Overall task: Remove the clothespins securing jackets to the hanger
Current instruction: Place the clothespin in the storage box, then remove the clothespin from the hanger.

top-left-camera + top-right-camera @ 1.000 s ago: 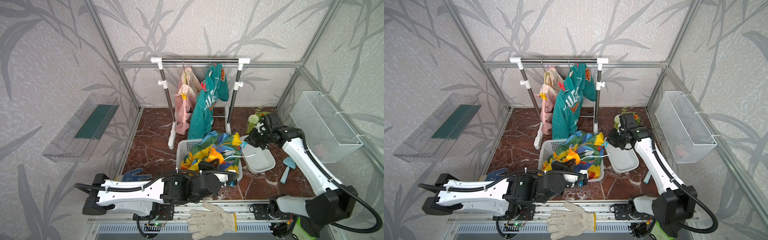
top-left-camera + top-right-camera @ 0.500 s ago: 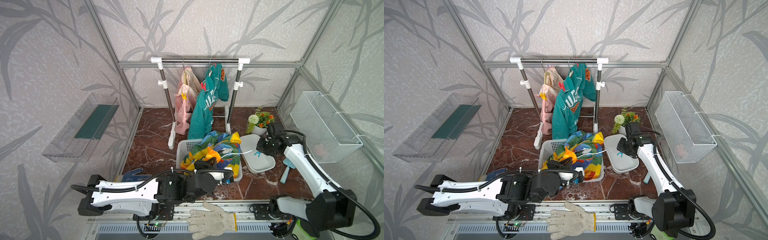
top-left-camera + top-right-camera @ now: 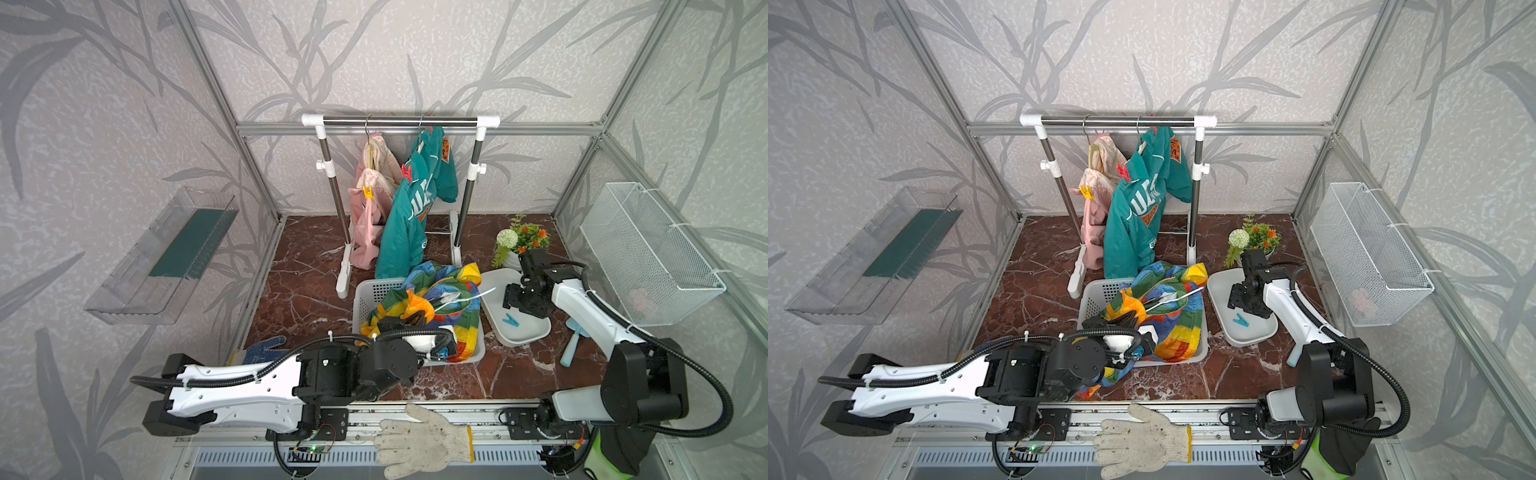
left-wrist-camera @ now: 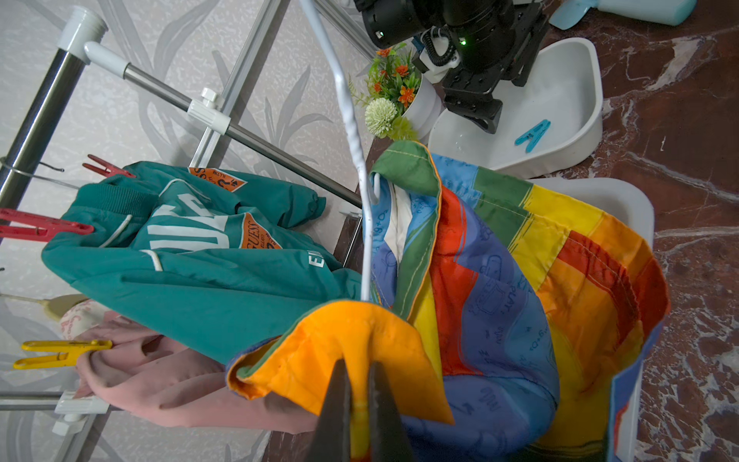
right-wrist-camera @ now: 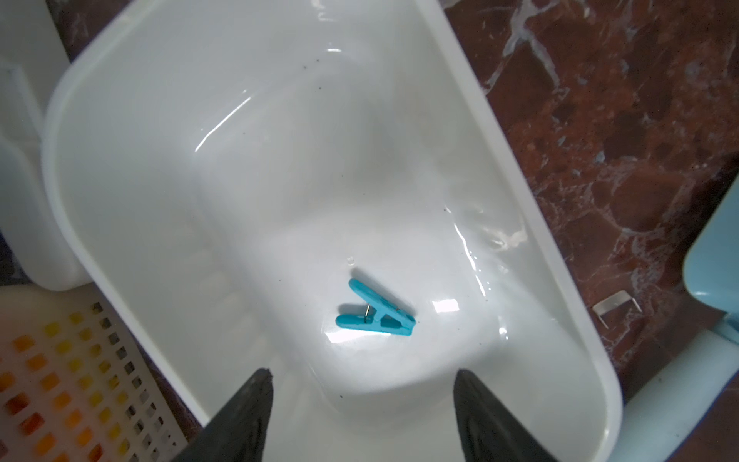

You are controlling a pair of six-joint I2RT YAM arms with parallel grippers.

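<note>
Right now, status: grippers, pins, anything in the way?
Left gripper shut on rainbow jacket. Right gripper open over tray, blue pin lying in it. Red pins on teal jacket, yellow pin on pink jacket. Nothing blocking.

Glossy white plastic tray (image 5: pixel 520 224), blue plastic clothespin (image 5: pixel 376 310)

Both top views: high, front, looking down at rack (image 3: pixel 399 121). Wrist views close; share white tub (image 4: pixel 592 100) (image 5: pixel 520 224).
</note>
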